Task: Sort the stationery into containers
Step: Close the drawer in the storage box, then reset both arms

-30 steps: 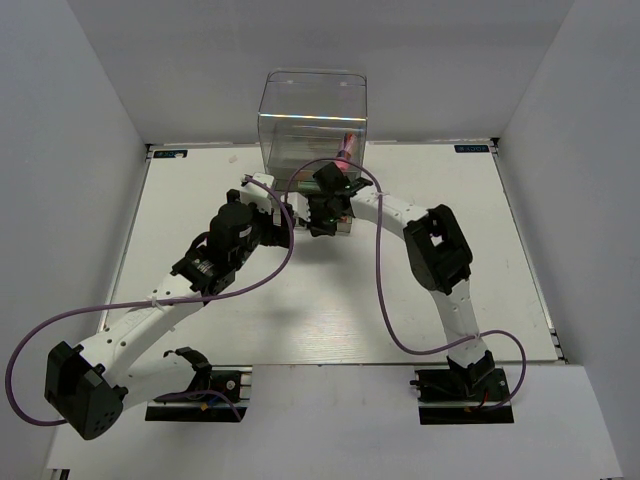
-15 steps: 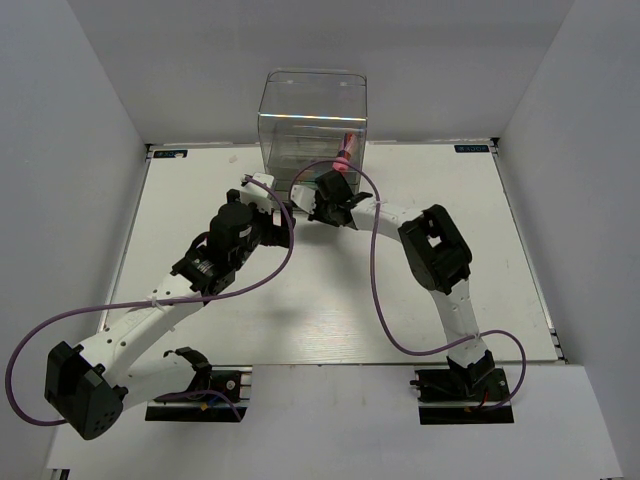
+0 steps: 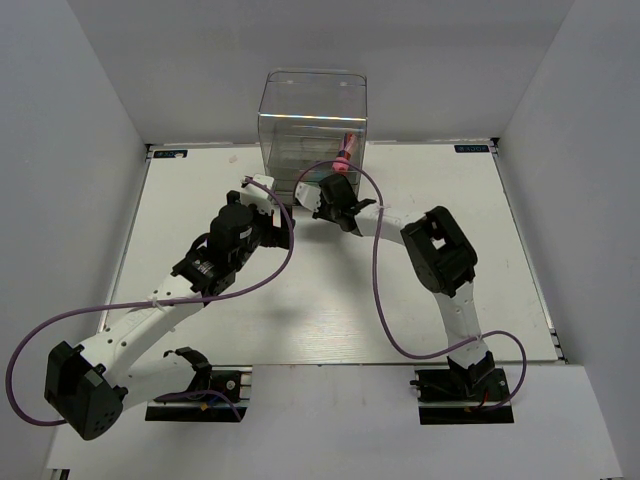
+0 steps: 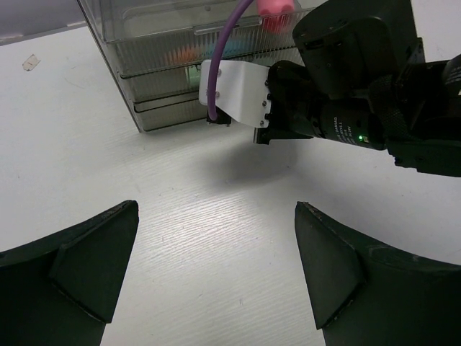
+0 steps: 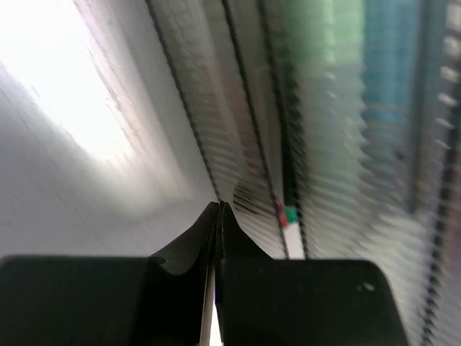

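The clear organizer (image 3: 313,115) stands at the table's far edge, its ribbed drawers (image 4: 173,72) below the tall bin. A pink-topped tube (image 3: 343,152) stands at the bin's right corner. Through the ribbed drawer fronts I see a green marker (image 5: 317,43), a light-blue marker (image 5: 392,72) and a thin dark pen with a red and green accent (image 5: 285,213). My right gripper (image 3: 308,192) is shut, its tips (image 5: 218,206) against the drawer fronts. My left gripper (image 4: 216,216) is open and empty over bare table, just left of the right gripper (image 4: 302,108).
The white table (image 3: 200,190) is walled by white panels on the left, right and back. The purple cables (image 3: 380,290) loop over the table's middle. The two wrists are close together in front of the organizer.
My right gripper has moved back and slightly right from the table in front of the organizer to the drawer fronts. The left arm has hardly moved.
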Robot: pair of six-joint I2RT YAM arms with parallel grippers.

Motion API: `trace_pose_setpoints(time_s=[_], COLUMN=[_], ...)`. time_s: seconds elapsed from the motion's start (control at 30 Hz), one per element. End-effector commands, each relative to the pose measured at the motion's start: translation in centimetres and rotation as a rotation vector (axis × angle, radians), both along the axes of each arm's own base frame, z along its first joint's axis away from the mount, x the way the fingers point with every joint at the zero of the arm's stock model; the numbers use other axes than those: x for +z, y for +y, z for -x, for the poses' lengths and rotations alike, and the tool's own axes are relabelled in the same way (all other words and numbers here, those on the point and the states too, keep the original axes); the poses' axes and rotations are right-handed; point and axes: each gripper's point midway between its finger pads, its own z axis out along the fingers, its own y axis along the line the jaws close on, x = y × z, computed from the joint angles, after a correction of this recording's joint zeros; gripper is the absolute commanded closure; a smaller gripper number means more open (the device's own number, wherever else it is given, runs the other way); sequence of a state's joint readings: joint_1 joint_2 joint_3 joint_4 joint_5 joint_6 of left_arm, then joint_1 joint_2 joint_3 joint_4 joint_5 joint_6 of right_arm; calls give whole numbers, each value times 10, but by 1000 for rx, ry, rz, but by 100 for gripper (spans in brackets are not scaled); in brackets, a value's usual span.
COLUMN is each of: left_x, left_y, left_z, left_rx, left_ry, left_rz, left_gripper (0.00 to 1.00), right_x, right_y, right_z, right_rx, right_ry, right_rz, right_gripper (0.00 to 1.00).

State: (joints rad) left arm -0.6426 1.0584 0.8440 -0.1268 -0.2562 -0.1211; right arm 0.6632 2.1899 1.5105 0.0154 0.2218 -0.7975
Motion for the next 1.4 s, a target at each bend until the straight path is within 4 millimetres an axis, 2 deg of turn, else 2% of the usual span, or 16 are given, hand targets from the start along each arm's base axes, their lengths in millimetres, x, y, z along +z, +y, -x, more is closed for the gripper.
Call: trace_pose_setpoints(time_s=[0.0,0.5,0.63,0.67,0.7,0.73,0.77,0.83,0.87,0.9,1.07,1.2,1.23,1.27,1.33,1.37], left_x=[10,10,10,10,14,16,12,22,17,23,25,23,23,23,23,20], left_y=[5,7,7,7,6,6,5,3,2,2,-1,-5,-5,-5,-5,-5], left_z=[0,0,0,0,2,1,2,6,7,8,12,14,14,14,14,14], left_rx=[18,27,27,27,17,17,8,-18,-27,-27,-62,-94,-95,-97,-97,-99], left_ry=[-31,-33,-33,-33,-41,-48,-40,-67,-57,-75,-92,-96,-96,-101,-101,-104], left_rz=[14,12,12,12,22,27,24,42,37,50,62,50,50,40,40,32], left_gripper=[1,1,1,1,1,1,1,1,1,1,1,1,1,1,1,1], right_x=[49,61,58,50,77,77,105,103,132,133,148,166,177,153,178,175], right_y=[-1,-11,4,19,20,22,21,11,7,-2,-38,-62,-66,-75,-76,-79], right_z=[-13,-17,29,56,70,87,103,121,128,129,148,164,156,166,173,180], right_rx=[-31,-85,39,150,141,175,172,142,78,19,-183,-185,-197,-212,-169,-162], right_ry=[-134,-178,8,123,149,209,229,286,278,276,291,192,115,134,70,71], right_rz=[-59,-68,-156,-215,-296,-324,-410,-446,-536,-540,-581,-619,-644,-622,-710,-717], right_gripper=[100,100,100,100,100,98,81,61,33,25,15,10,10,10,10,10])
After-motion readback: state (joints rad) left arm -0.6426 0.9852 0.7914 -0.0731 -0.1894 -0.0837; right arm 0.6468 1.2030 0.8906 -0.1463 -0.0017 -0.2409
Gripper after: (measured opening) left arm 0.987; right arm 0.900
